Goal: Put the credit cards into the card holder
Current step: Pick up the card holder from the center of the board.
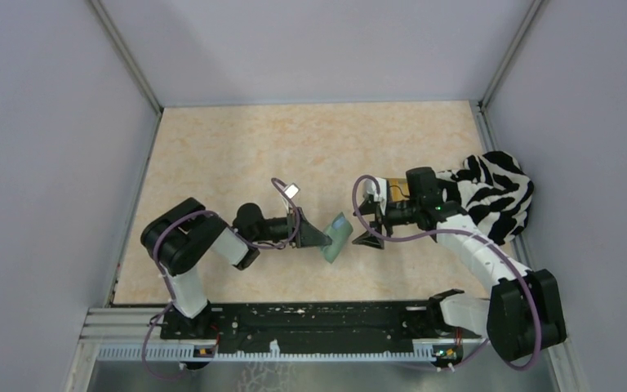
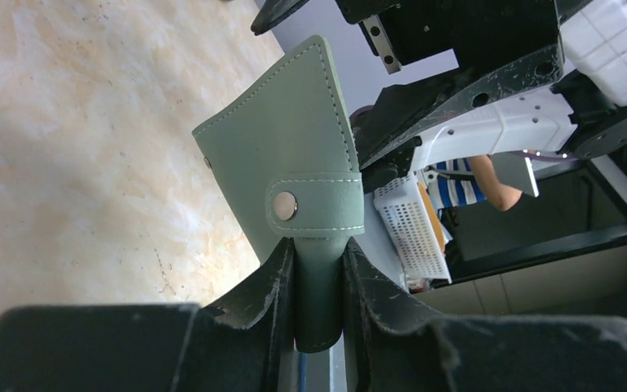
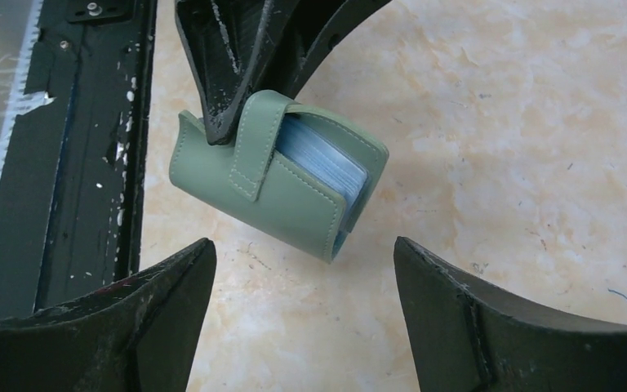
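- Grey-green card holder, top view: just below the frame's centre, raised off the beige table, between the two gripper tips.
- Left arm, top view: elbow folded at lower left, forearm reaching rightward. The left gripper pinches the holder's left edge.
- Right arm, top view: rises from the lower-right base and bends back leftward. The right gripper faces the holder from the right, just beside it. A zebra-striped cloth lies at the right, behind this arm.
- Left wrist view: the left gripper has its jaws nearly together, clamped on the holder's lower edge. The card holder stands up from the fingers, tilted left, with a strap and metal snap across its face.
- Right wrist view: the right gripper has its jaws wide apart and empty, with its fingers in the lower corners. The card holder hangs at upper centre-left, gripped from above by the left gripper, and pale blue sleeves show at its open side. A black base rail runs down the left edge.
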